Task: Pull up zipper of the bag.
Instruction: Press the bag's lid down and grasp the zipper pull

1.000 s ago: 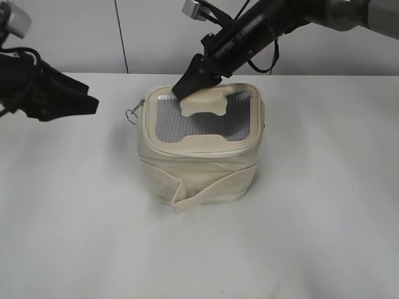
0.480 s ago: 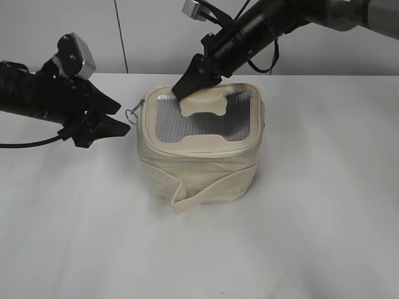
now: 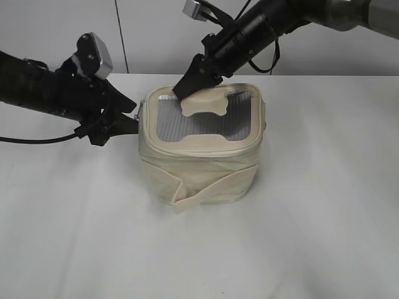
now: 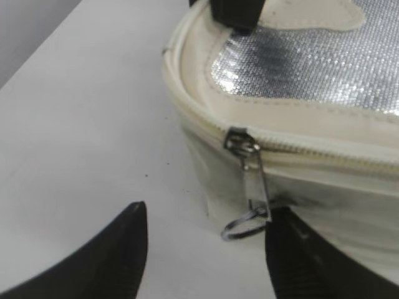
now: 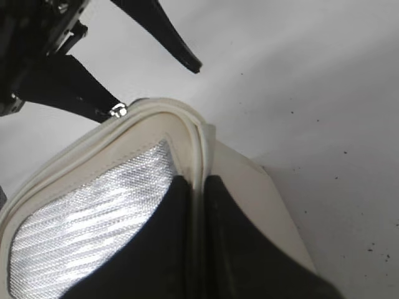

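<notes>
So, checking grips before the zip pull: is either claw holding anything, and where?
The right claw pinches the boxy cream-white bag by its lid rim. The left claw is open around the silver ring pull, holding nothing.

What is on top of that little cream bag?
Nothing lies on the bag; its lid has a grey H-shaped mesh panel and cream patches. The right pincer clamps the lid's back rim, hiding that stretch. The bag's inside cannot be seen.

Both arms are matt black, each with a small silver-grey camera box just behind the fingers. The right arm (image 3: 262, 28) turns to grey metal further back, with loose black cables alongside. The left arm (image 3: 43, 90) trails a black cable, and its fingers (image 4: 109, 255) are tapered black blades.
</notes>
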Tool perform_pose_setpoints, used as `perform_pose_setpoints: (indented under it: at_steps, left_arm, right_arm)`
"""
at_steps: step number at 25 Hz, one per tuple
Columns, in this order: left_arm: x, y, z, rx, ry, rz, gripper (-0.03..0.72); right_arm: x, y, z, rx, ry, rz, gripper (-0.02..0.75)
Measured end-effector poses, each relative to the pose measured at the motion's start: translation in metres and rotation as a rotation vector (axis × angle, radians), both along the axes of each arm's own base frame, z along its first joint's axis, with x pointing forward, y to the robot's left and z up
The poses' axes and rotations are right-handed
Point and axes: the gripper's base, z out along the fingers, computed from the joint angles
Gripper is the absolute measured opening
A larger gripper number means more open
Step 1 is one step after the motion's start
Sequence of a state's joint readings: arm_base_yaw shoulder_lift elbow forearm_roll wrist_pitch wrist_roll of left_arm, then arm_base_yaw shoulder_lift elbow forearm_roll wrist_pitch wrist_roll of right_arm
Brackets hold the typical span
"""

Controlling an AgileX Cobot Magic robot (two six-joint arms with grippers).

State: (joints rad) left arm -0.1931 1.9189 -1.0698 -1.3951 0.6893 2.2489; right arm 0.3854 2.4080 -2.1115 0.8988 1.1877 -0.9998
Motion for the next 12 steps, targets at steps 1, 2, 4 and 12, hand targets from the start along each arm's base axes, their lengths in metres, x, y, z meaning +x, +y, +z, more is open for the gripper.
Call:
perform_pose_setpoints:
  at_steps: [1,2,4,12]
  left_arm:
    - [-0.0002,-0.0022,-0.0009,0.005,-0.001,-0.004,0.451]
    - [-0.0005,-0.0038,-0.0015,0.014,-0.005,-0.005,0.424]
    - [-0.0017,-0.0067,-0.0023,0.03,-0.011,-0.019,0.29]
    - [-0.0016,-0.008,-0.0041,0.069,-0.022,-0.015,0.028]
  right_arm:
    - [0.0001,0.0,-0.0001,-0.001,-0.001,-0.001,0.051]
    - [0.0004,-0.0006,-0.0002,-0.003,-0.002,-0.001,0.051]
    - [0.0007,-0.0007,-0.0003,-0.005,-0.004,-0.004,0.05]
    - [0.0013,-0.0015,0.0,-0.005,-0.004,-0.007,0.05]
